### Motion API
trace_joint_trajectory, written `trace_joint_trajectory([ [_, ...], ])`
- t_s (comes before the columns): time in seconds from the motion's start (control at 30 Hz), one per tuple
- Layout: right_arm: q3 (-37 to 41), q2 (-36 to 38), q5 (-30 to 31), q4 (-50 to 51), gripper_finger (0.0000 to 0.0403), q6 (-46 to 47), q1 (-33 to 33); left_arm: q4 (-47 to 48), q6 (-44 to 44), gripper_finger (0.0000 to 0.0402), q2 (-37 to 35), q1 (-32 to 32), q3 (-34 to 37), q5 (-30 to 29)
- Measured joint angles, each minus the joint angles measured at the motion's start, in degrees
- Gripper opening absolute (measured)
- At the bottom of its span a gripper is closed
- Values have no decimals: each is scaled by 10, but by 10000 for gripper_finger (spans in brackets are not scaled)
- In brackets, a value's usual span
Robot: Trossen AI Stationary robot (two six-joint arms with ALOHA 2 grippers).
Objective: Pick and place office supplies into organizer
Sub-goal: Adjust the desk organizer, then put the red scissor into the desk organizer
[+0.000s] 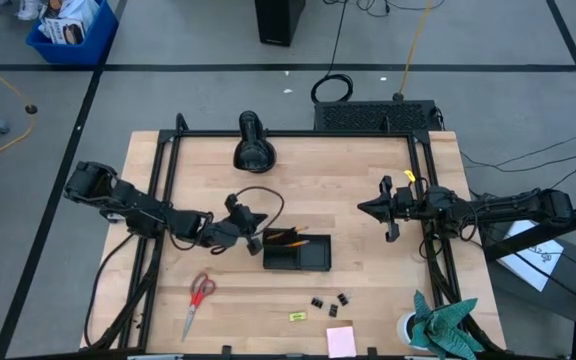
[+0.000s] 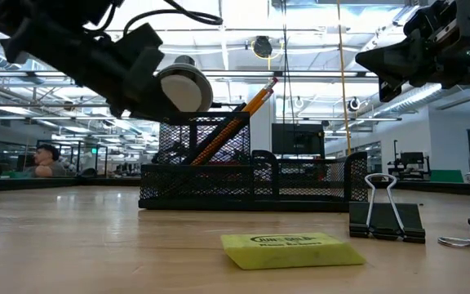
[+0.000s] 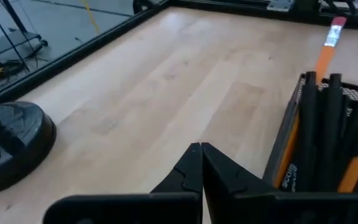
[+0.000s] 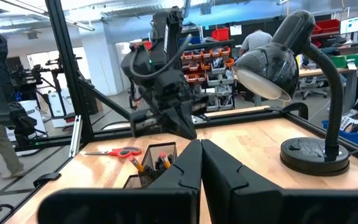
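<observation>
Left gripper (image 1: 251,236) pinched empty beside mesh organizer (image 1: 298,252), pencils (image 1: 290,239) stowed. Right gripper (image 1: 368,208) closed, idle mid-table. Next: reach scissors (image 1: 198,300) near front edge.

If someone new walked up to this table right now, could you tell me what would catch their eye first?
Probably the left gripper, shut and empty, right beside the organizer at mid-table, where orange pencils and black pens already stand in its tall end. Next, the red-handled scissors lying near the front left, and the binder clips, yellow piece and pink sticky-note pad along the front edge.
</observation>
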State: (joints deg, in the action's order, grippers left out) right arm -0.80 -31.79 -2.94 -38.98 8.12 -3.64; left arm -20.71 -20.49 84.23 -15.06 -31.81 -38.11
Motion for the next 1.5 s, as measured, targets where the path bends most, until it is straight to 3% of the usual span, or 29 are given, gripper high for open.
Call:
trace_joint_trajectory([
  [0.17, 0, 0, 1, -2, 4, -6, 0, 2, 0, 2, 0, 10, 1, 34],
  [0.43, 0, 0, 1, 0, 4, -13, 0, 4, -8, 2, 1, 0, 1, 37],
  [0.87, 0, 0, 1, 3, 4, -13, 0, -66, -40, 2, 87, -13, 1, 64],
  [1.23, 0, 0, 1, 3, 4, -13, 0, -80, -40, 3, 95, -20, 1, 65],
  [1.37, 0, 0, 1, 3, 4, -13, 0, -80, -37, 3, 95, -20, 1, 35],
  [1.5, 0, 0, 1, 3, 4, -13, 0, -80, -32, 2, 95, -20, 1, -34],
])
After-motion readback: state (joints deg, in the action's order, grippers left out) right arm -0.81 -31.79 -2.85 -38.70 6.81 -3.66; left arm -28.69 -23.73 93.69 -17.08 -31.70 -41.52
